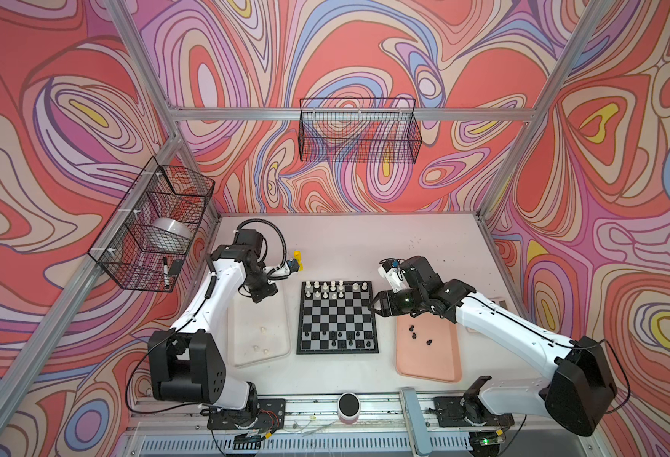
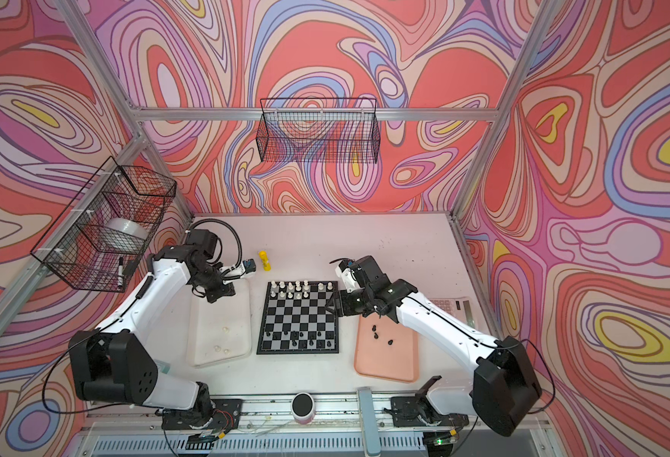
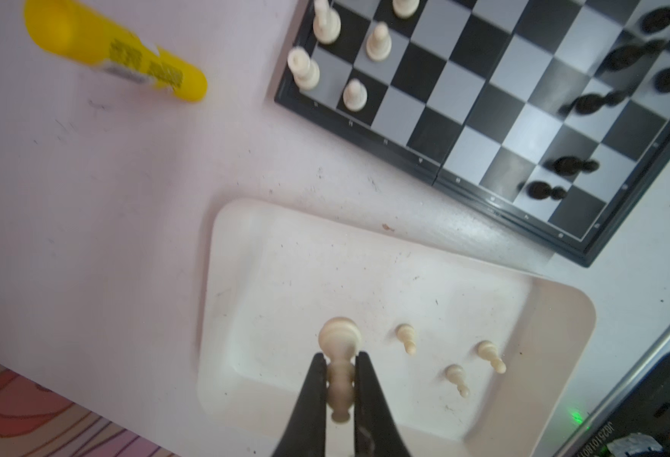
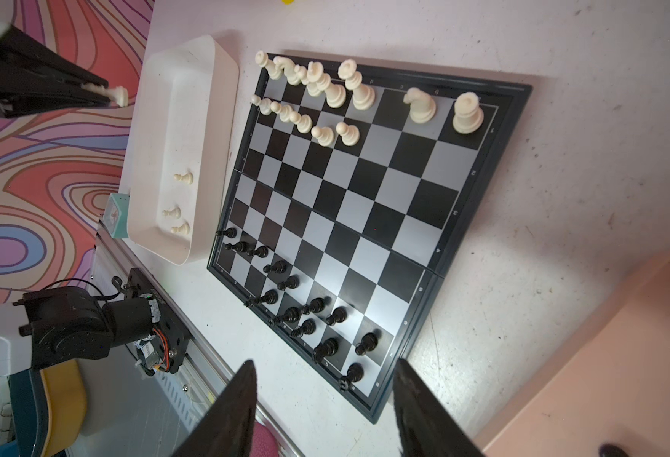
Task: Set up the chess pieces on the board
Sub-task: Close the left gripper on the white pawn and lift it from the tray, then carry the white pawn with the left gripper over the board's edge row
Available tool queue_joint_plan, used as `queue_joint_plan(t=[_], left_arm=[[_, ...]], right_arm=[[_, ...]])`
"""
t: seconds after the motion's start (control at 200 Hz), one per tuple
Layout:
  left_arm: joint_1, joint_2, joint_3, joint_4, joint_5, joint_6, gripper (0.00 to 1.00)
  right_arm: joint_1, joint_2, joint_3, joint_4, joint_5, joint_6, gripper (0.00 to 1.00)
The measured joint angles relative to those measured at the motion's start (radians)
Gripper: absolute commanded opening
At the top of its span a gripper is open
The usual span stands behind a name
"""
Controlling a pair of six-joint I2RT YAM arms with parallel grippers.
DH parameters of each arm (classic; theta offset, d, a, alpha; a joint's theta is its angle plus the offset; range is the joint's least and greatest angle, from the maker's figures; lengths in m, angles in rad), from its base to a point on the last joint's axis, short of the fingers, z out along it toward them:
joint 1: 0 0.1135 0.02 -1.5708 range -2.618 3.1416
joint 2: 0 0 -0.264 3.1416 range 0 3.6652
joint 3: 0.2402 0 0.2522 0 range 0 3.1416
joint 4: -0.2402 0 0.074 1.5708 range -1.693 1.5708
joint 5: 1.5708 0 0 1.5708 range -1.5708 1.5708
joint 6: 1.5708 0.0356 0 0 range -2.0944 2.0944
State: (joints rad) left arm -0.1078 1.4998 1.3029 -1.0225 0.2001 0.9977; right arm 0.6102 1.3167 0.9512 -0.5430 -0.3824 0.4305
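The board (image 1: 337,312) lies mid-table, with cream-white chess pieces (image 1: 325,287) on its two far rows and black ones (image 1: 337,338) on its near rows. My left gripper (image 3: 340,356) is shut on a cream-white piece (image 3: 339,336) and holds it above the far end of the clear tray (image 3: 285,257). Three white pawns (image 3: 406,336) lie in that tray. My right gripper (image 4: 325,362) is open and empty, hovering at the board's right edge (image 1: 372,306) beside the pink tray (image 1: 428,356). Three black pieces (image 1: 414,336) lie on the pink tray.
A yellow glue stick (image 1: 297,259) stands behind the clear tray. A calculator (image 2: 452,308) lies under the right arm. A small dark-topped cylinder (image 1: 349,407) sits on the front rail. Wire baskets (image 1: 159,225) hang on the left and back walls.
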Motion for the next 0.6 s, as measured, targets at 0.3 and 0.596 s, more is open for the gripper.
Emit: queue_joint_plan(t=[0.3, 0.596], left_arm=[[-0.293, 0.224, 0.287, -0.015, 0.002, -0.119, 0.13], [-0.463, 0.454, 0.522, -0.013, 0.0, -0.184, 0.13]], right_arm=[[0.0, -0.031, -0.026, -0.021, 0.008, 0.0, 0.57], [0.0, -0.138, -0.057, -0.07, 0.034, 0.008, 0.57]])
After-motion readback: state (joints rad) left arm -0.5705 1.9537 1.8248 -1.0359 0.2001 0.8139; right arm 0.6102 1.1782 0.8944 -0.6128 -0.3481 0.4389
